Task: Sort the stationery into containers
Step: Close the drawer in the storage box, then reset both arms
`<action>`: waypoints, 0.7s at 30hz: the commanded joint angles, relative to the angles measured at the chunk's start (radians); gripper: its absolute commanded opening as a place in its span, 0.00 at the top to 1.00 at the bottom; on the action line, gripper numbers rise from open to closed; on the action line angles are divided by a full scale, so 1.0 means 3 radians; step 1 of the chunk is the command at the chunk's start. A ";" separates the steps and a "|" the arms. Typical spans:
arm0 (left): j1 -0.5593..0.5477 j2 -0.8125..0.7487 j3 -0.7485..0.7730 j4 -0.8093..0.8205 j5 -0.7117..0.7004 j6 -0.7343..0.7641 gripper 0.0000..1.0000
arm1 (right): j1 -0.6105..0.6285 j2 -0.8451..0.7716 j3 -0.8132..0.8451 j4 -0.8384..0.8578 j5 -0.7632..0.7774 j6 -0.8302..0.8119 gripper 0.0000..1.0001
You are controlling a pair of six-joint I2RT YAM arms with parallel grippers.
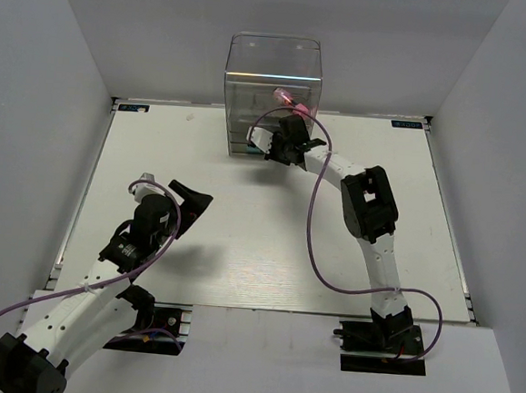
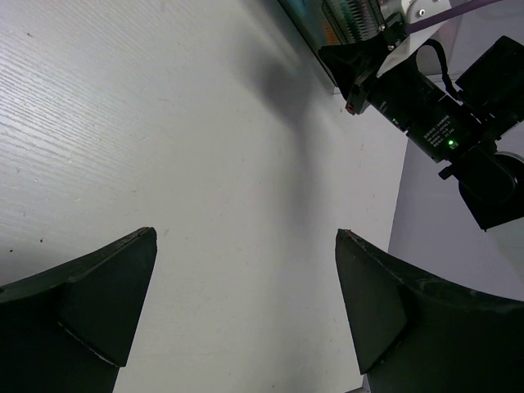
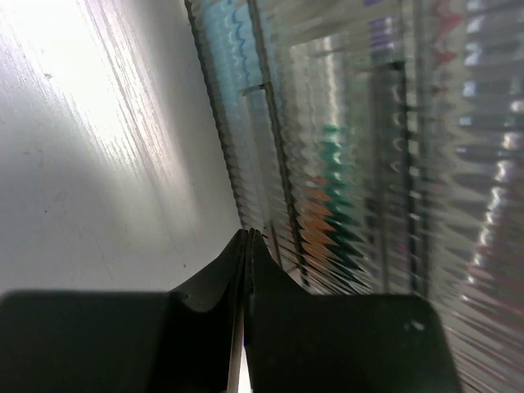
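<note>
Top view
Table (image 1: 241, 249): white; carries both arms and the organiser.
Clear organiser (image 1: 273, 70): stands at the far edge of the table, near the middle; shallow drawers below, tall boxy part above.
Pink tube (image 1: 289, 98): shows tilted in the tall upper part, toward its right side.
Right tool (image 1: 281, 143): sits low at the organiser's front, just beside the drawers.
Left tool (image 1: 174, 191): hangs over bare table on the left, well apart from the organiser.

Left wrist view
Left tool (image 2: 246, 303): jaws spread wide, nothing between them; bare table (image 2: 164, 123) beneath.
Right arm (image 2: 442, 123): dark, with a small green light, top right; reaches toward the organiser.
Clear organiser (image 2: 344, 16): only a corner at the top edge; contents too blurred to tell.

Right wrist view
Right tool (image 3: 247, 241): fingers pressed together, gripping nothing.
Clear organiser (image 3: 385, 164): ribbed clear wall fills the right side, just beside the fingertips.
Green stationery (image 3: 332, 151): colour smear behind the wall; shape too blurred to tell.
Orange stationery (image 3: 315, 229): smear below the green, same compartment or not, cannot tell.
Table (image 3: 82, 164): bare white surface on the left.
</note>
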 commanded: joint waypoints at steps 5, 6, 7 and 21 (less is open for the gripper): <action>-0.0012 -0.0015 0.0022 0.0036 0.0028 0.0042 0.01 | -0.0028 -0.0223 0.0026 -0.0171 -0.0506 0.0039 1.00; -0.0012 -0.0015 0.0022 0.0036 0.0028 0.0042 0.01 | -0.0033 -0.0300 -0.0015 -0.0419 -0.0644 0.0044 1.00; -0.0012 -0.0015 0.0022 0.0036 0.0028 0.0042 0.01 | -0.0033 -0.0367 -0.0223 -0.0483 -0.1005 0.0049 0.95; -0.0043 0.0271 0.0027 0.0680 0.0263 0.0410 0.01 | -0.0064 -0.2412 -0.2081 0.0397 -0.1065 0.2263 0.10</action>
